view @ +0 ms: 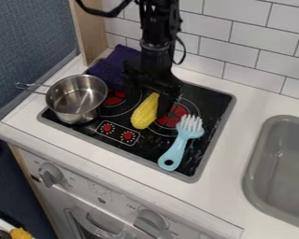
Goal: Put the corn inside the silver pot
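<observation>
The yellow corn (145,113) lies aslant on the black stovetop (208,103), its upper end right at the gripper (155,100), its rounder, kernelled end pointing towards the stove's front. Whether the gripper is closed on it or merely set about it, I cannot tell. It looks like toy plastic: probably light, fairly stiff and hard to harm, though its smooth curve could let it roll or slip out of an off-centre pinch. The best hold is likely across its narrow width near the middle, where the bumps may help and neither end would sag much. Just beside the corn on its right in the view lies a pale blue brush (179,147), bristles up towards the burner, which a wide grasp might nudge. To the left, near but apart, the silver pot (75,99) stands upright and open-topped, so lifting clear of its rim should come next.
</observation>
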Tool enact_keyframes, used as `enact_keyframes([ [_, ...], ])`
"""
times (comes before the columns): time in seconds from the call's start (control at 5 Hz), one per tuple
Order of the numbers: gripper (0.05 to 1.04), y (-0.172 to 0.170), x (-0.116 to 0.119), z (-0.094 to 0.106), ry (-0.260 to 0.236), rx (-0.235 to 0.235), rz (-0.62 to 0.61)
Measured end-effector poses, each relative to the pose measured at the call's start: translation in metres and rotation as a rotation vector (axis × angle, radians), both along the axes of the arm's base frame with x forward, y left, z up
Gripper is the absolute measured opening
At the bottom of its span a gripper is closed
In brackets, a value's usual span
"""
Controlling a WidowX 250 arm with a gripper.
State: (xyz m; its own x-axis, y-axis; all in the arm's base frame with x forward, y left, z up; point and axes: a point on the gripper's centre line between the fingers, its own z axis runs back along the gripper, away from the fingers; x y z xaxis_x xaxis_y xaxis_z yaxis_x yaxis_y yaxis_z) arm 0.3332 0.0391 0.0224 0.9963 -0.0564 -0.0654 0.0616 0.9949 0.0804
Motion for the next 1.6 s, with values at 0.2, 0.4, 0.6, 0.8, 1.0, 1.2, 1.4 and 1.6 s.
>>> enact_keyframes([
  [0.2, 0.999, 0.003, 0.001, -0.013, 0.015, 0.019, 0.003],
  [0.4, 0.946, 0.0, 0.006, -0.014, 0.009, 0.022, -0.006],
  [0.6, 0.698, -0.008, 0.003, -0.01, -0.019, 0.044, -0.048],
  [0.8, 0.665, -0.001, -0.002, 0.019, -0.089, 0.04, -0.052],
  [1.0, 0.665, 0.03, -0.012, 0.047, -0.148, 0.017, -0.025],
  [1.2, 0.665, 0.077, -0.029, 0.064, -0.17, -0.008, 0.033],
  [1.4, 0.665, 0.103, -0.034, 0.053, -0.155, -0.032, 0.104],
  [1.6, 0.665, 0.119, -0.036, 0.032, -0.116, -0.042, 0.146],
])
